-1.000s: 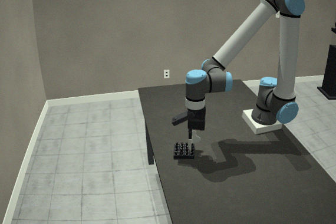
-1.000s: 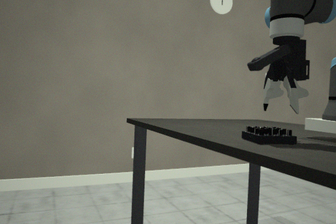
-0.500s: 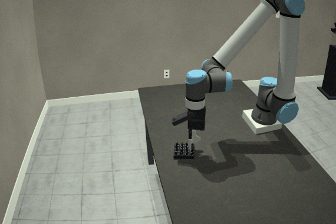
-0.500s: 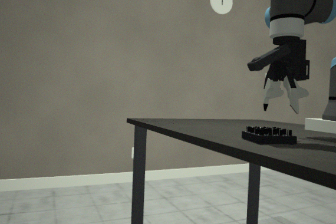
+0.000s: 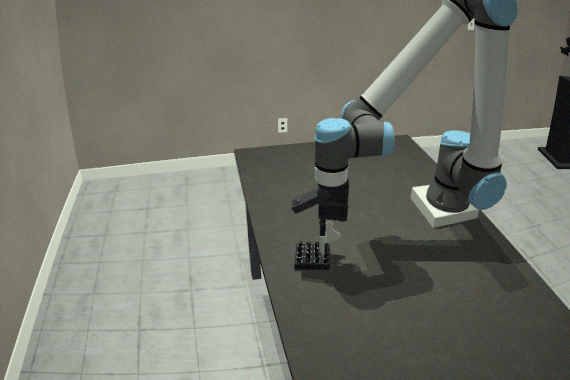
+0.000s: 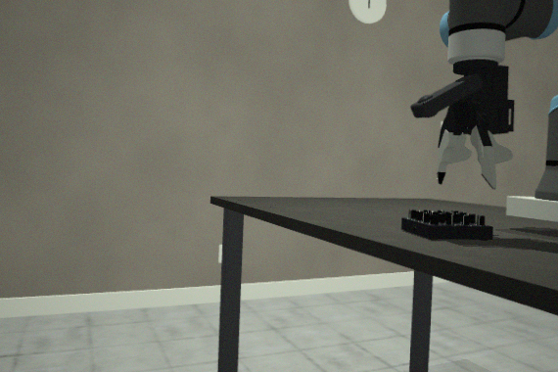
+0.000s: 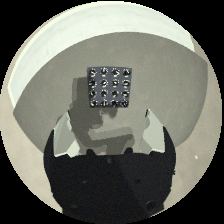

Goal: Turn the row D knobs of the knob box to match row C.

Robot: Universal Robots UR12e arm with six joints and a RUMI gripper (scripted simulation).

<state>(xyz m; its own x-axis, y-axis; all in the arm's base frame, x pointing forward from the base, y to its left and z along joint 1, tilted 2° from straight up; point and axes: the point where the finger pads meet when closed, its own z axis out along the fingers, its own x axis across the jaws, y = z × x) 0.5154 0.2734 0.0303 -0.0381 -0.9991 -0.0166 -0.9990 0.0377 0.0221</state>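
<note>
across the table (image 5: 425, 322) (image 6: 343, 242) (image 7: 165, 75) from the arm's white base block (image 5: 434, 219) (image 6: 526, 209), near the long edge opposite: to be found there, a black knob box (image 5: 312, 267) (image 6: 462, 233) (image 7: 109, 88), lying flat. seen from the top, well apart from both far corners of the table, and much nearer to the left one's long edge than to the right one's. on its upper face, upright, 16 small dark knobs in 4 lines of 4, with pale marks around them. too small in these views to read for direction, hence cannot tell whether row d matches row c.

over the table, reaching from beside the right long edge in the top view, a grey and white arm (image 5: 416, 54) (image 6: 482, 2) with blue caps. at its end, pointing down, a black gripper (image 5: 325, 253) (image 6: 467, 185) (image 7: 107, 110) with 2 pale fingers. jaws spread wide, with nothing pinched between. above the level of the knobs in the exterior view, and apart from them. on the table beside the box, dark shadows.
</note>
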